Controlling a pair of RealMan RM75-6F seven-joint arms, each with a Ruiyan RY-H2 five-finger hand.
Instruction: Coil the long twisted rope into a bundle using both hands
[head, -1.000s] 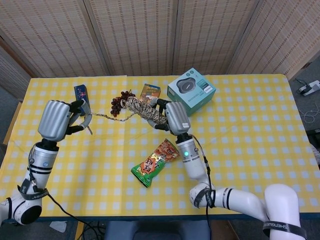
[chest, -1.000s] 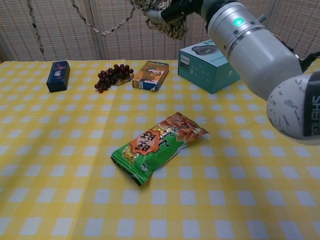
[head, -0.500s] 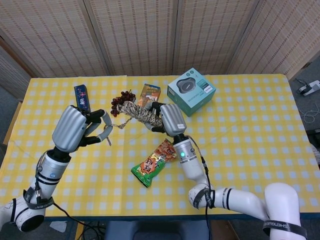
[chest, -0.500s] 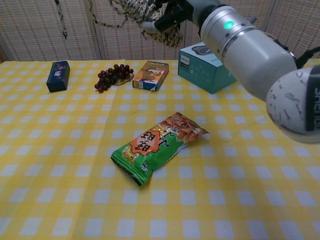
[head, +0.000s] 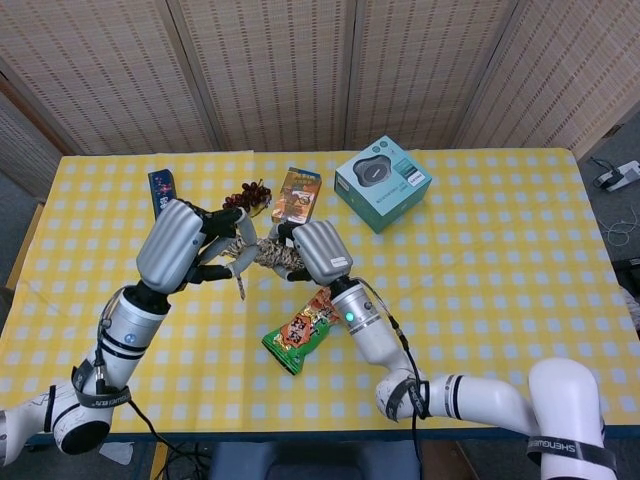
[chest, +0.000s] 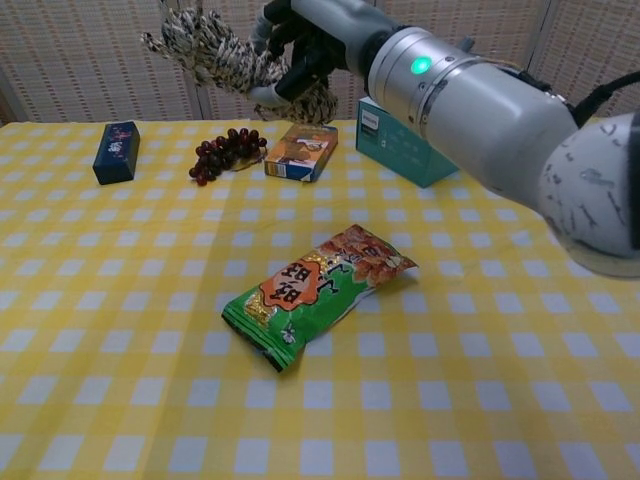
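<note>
The twisted rope (head: 266, 255) is a thick tan and dark coil held in the air above the yellow checked table (head: 500, 260). My right hand (head: 314, 250) grips the coil's right end; in the chest view the coiled rope (chest: 212, 56) sticks out to the left of that right hand (chest: 312, 42). My left hand (head: 188, 245) is above the coil's left end, its fingers (head: 226, 234) closed on the rope's loose end. A short tail (head: 240, 285) hangs below them. The chest view does not clearly show my left hand.
On the table under the hands lies a green and orange snack bag (head: 306, 332). Behind it are dark grapes (head: 252, 193), a small blue box (head: 161, 189), an orange box (head: 298, 192) and a teal box (head: 382, 182).
My left hand has moved right and up until it is above the coil, and the long stretched strand between the hands is gone. My right hand and the coil have shifted left and lower.
</note>
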